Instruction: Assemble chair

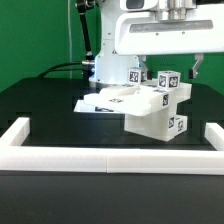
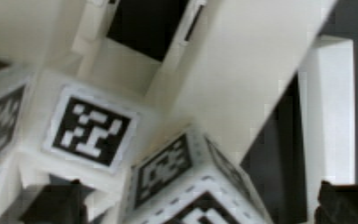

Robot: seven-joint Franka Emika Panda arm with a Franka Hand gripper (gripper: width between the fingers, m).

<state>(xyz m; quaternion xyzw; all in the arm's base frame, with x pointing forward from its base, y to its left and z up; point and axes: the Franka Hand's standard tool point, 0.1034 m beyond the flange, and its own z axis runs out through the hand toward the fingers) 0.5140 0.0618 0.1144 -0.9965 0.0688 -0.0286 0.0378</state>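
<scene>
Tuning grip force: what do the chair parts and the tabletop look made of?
Chair parts: apparently matte white plastic, blocky, with even dull faces and no grain; the square tags look printed. Tabletop: dark, smooth, faint sheen; material unclear.

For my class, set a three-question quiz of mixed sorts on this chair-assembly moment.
1. True or false: the tool grips a chair part.
2. Where does the chair assembly stand? A) on the border rail B) on the black table, behind the rail C) off the table
3. Fill in: the flat marker board lies at the assembly's exterior-view ____ side.

Key: 1 false, the tool hangs open above the parts. 2 B, the border rail runs in front. 3 left.
</scene>
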